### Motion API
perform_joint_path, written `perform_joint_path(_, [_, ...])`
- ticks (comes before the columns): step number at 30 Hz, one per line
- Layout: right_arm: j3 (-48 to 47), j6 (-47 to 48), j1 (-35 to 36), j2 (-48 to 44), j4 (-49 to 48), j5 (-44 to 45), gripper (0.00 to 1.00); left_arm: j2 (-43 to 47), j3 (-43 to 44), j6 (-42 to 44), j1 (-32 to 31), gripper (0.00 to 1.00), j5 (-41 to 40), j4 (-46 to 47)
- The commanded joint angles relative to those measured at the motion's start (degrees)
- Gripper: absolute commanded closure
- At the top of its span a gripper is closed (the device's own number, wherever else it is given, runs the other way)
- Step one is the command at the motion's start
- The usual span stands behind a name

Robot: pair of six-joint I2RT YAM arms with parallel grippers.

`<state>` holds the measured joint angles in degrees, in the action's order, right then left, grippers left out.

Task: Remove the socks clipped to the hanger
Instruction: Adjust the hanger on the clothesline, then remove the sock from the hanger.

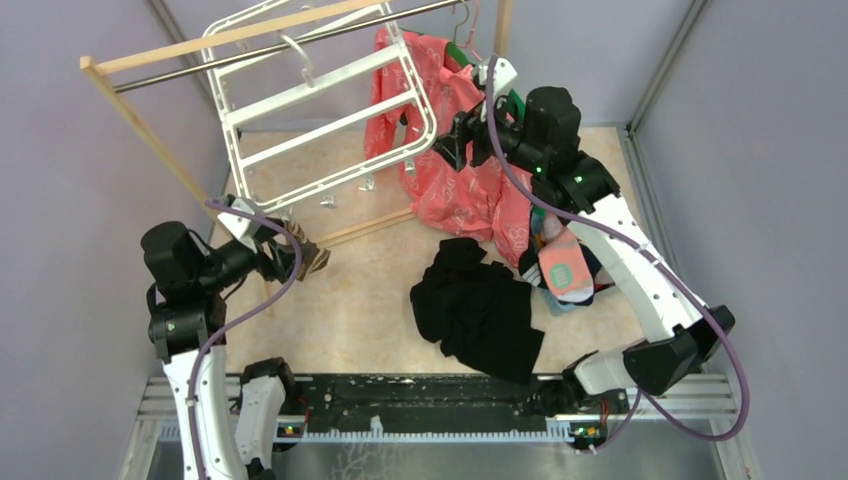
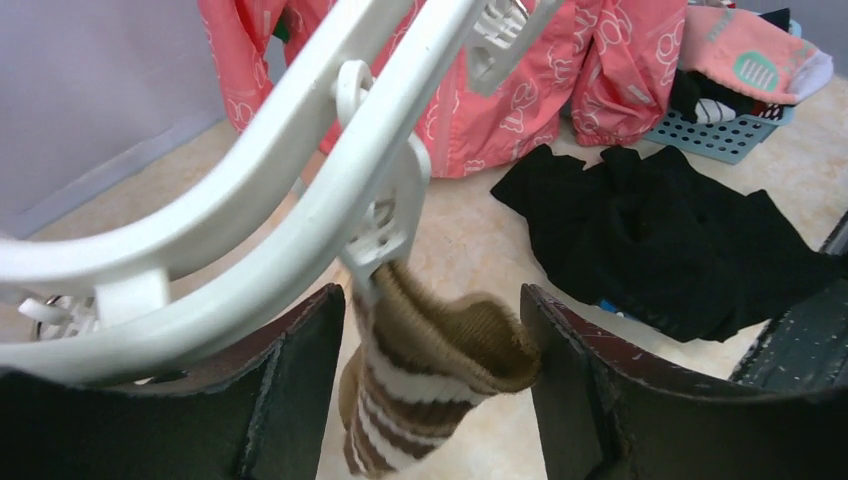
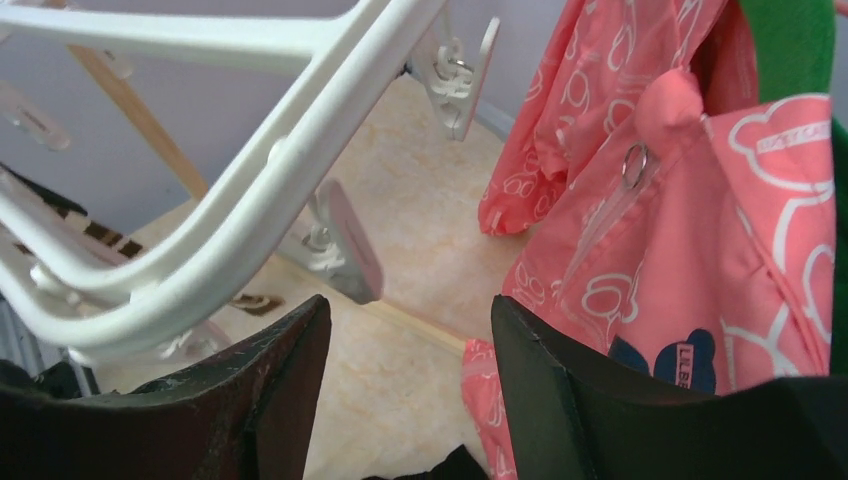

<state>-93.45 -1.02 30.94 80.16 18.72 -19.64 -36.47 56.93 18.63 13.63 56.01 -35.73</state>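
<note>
Left gripper [image 2: 430, 300]: jaws spread, one black finger [image 2: 290, 400] on each side of a striped tan sock [image 2: 440, 370]. The sock hangs between them and is not squeezed flat, though its cuff seems to brush the right-hand finger. A white clip [image 2: 385, 225] bites the cuff's top edge and dangles from the hanger [image 2: 250, 200], whose bars cross just above the claw.

The overhead view shows less: only a brown scrap [image 1: 315, 258] at the claw tip [image 1: 300, 258], below the hanger's [image 1: 310, 85] low left corner (frame tilted, hook on the rail).

Right gripper [image 3: 408, 305]: jaws apart, nothing between them. A hanger bar [image 3: 300, 150] crosses above its left finger and an empty clip [image 3: 345, 240] hangs just ahead. The pink shirt [image 3: 700, 250] is close on the right.

The left wrist view alone shows a blue basket [image 2: 730, 135] holding a pink sock [image 2: 750, 60] and darker ones. From overhead the right arm hides most of it, well apart from the left claw. A black cloth heap [image 1: 480, 310] lies between.
</note>
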Motion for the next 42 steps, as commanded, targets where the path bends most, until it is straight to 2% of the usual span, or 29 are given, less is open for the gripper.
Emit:
perform_joint_path(1, [1.8, 0.6, -0.3, -4.0, -0.8, -3.6, 0.39, -0.1, -1.6, -1.7, 0.2, 0.33, 2.6, 9.4])
perform_joint_path(8, [9.4, 2.3, -0.3, -10.1, -3.8, -9.9, 0.36, 1.2, -3.2, -2.1, 0.1, 0.59, 5.5, 8.8])
perform_joint_path(12, [11.9, 3.3, -0.3, -13.1, -4.2, -13.7, 0.35, 2.0, -3.0, -2.2, 0.2, 0.67, 7.9, 7.1])
perform_joint_path(18, [19.4, 0.6, -0.3, -17.3, -10.7, -25.1, 0.32, 2.4, -3.3, -11.6, 0.2, 0.88, 16.7, 11.4])
perform_joint_path(20, [24.2, -4.8, -0.3, -17.8, -17.1, -28.2, 0.31, 2.7, -3.8, -16.6, 0.1, 0.88, 20.0, 15.3])
perform_joint_path(23, [32.1, -18.1, 0.0, -17.2, -33.4, -31.2, 0.30, 3.3, -4.8, -24.6, 0.1, 0.88, 21.8, 20.4])
perform_joint_path(25, [35.2, -22.4, 1.1, -16.1, -42.2, -31.3, 0.30, 3.7, -4.9, -28.4, 0.1, 0.87, 22.3, 22.8])
perform_joint_path(30, [34.8, -20.0, 8.2, -11.5, -45.0, -28.8, 0.29, 4.6, -5.4, -36.0, 0.1, 0.87, 21.3, 28.3])
perform_joint_path(36, [34.7, -21.0, 14.7, -4.6, -53.2, -27.0, 0.28, 5.4, -6.3, -44.7, 0.1, 0.87, 18.5, 35.2])
perform_joint_path(42, [32.1, -19.7, 20.1, 1.2, -53.2, -25.4, 0.28, 6.5, -8.1, -50.6, 0.1, 0.87, 17.1, 41.2])
